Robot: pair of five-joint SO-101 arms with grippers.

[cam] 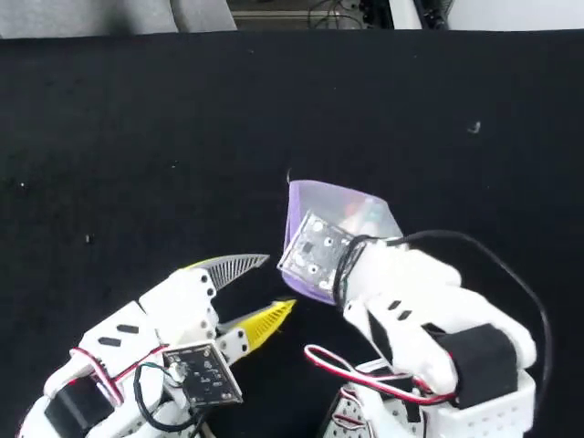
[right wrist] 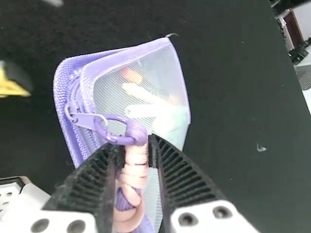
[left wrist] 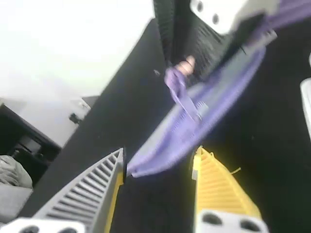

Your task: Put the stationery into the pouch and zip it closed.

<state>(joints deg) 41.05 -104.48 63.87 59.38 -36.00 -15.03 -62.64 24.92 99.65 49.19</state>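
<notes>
My right gripper (right wrist: 133, 141) pinches the pouch (right wrist: 146, 73) by its pull cord (right wrist: 133, 162), likely for zipping. Left gripper (cam: 279, 281), fingers apart, sits at the pouch's eight o'clock to brace.

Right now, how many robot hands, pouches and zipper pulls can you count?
robot hands: 2 (left hand, right hand)
pouch: 1
zipper pull: 1, pinched in the right hand
total: 4
</notes>
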